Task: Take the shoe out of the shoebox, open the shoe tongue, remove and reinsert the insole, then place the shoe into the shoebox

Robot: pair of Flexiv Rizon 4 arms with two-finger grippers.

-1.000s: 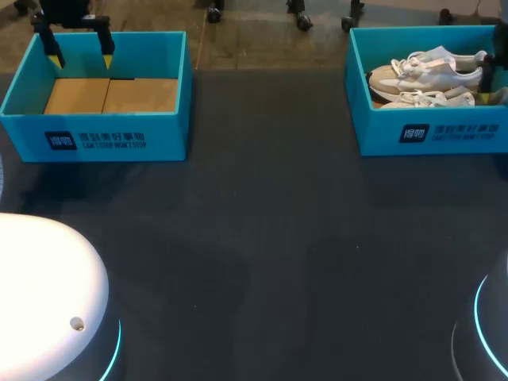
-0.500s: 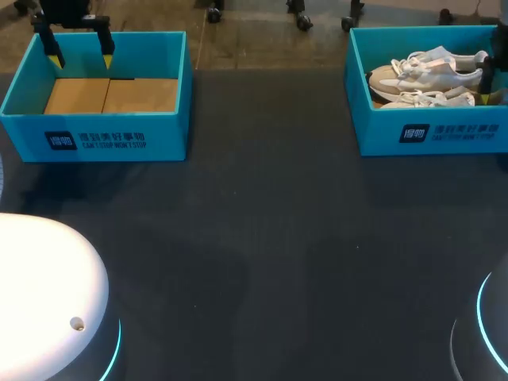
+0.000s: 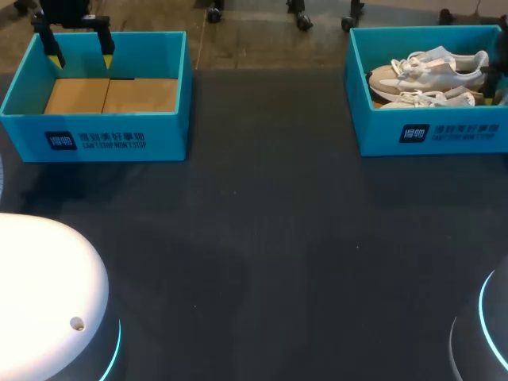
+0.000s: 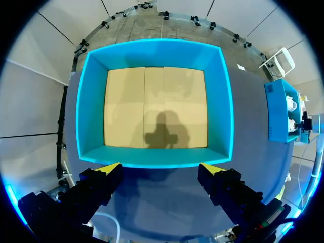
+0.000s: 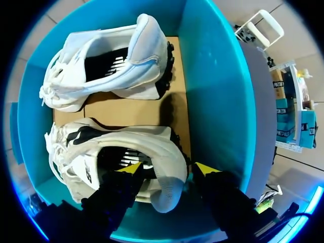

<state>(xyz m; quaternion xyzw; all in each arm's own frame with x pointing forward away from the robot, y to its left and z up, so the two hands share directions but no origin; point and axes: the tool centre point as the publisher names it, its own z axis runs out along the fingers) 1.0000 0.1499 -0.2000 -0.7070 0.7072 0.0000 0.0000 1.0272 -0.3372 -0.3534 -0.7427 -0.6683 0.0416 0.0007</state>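
Two teal shoeboxes on dark table [image 3: 262, 238], well apart.

Empty shoebox [image 3: 95, 119]: sits at 10 o'clock of table in head view. Bare cardboard floor [image 3: 111, 95], nothing inside.

Left gripper [image 4: 161, 169]: hovers above empty shoebox, fingers spread wide, nothing between them, no contact. Throws a shadow on the cardboard floor in left wrist view.

Loaded shoebox [image 3: 432, 131]: sits at 2 o'clock of table. Holds two white sneakers side by side, soles down, openings up, toes toward 9 o'clock, heels toward 3 o'clock in head view.
- rear sneaker [image 3: 432, 67]: at box's 12 o'clock side.
- front sneaker [image 3: 425, 98]: at box's 6 o'clock side, right under the right arm's tool.

Right gripper [image 5: 168, 168]: down inside loaded shoebox at its 3 o'clock end, mostly cut off in head view. Fingers set wide, astride heel of front sneaker. One fingertip [image 5: 130, 168] over the shoe opening, above dark insole [image 5: 114, 154]. Other fingertip outside the heel, between heel and box wall. No two-sided pinch visible, so not gripping.

Both sneakers in the box, flat on its cardboard bottom. Insole in place in front sneaker. White laces bunched at toe ends.
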